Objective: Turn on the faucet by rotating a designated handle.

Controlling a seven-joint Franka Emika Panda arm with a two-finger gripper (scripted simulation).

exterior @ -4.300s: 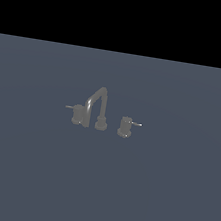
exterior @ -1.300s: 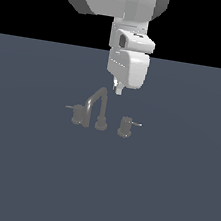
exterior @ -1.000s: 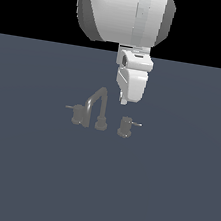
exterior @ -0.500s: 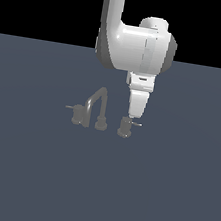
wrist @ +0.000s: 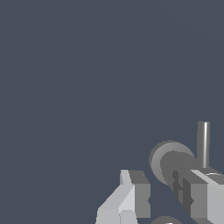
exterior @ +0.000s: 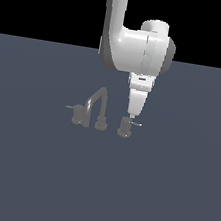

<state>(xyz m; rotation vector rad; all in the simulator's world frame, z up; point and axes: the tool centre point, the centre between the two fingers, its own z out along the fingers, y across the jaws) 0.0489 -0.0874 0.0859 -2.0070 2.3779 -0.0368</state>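
Observation:
The faucet (exterior: 97, 102) is a small dull-grey set with a bent spout on a round base (exterior: 100, 125) and a stubby knob (exterior: 77, 114) on the exterior view's left. The handle (exterior: 124, 130) is the knob on the exterior view's right, and its thin bright-tipped lever pin (exterior: 136, 124) points further right. My gripper (exterior: 131, 116) hangs straight down, its tips just above this handle. In the wrist view the gripper (wrist: 164, 197) is open. The handle (wrist: 166, 161) lies beyond the gap between the two fingers (wrist: 133, 197), partly behind one of them, and the pin (wrist: 203, 142) juts out beside it.
The faucet set stands alone on a flat blue-grey floor (exterior: 170, 193). My white arm (exterior: 137, 51) comes down from above, behind the handle. A rounded grey edge (wrist: 166, 218) shows at the wrist picture's border.
The arm came into view, swung toward the exterior view's right and lowered. The gripper went from above the spout to just over the right-hand knob. The faucet parts have not moved.

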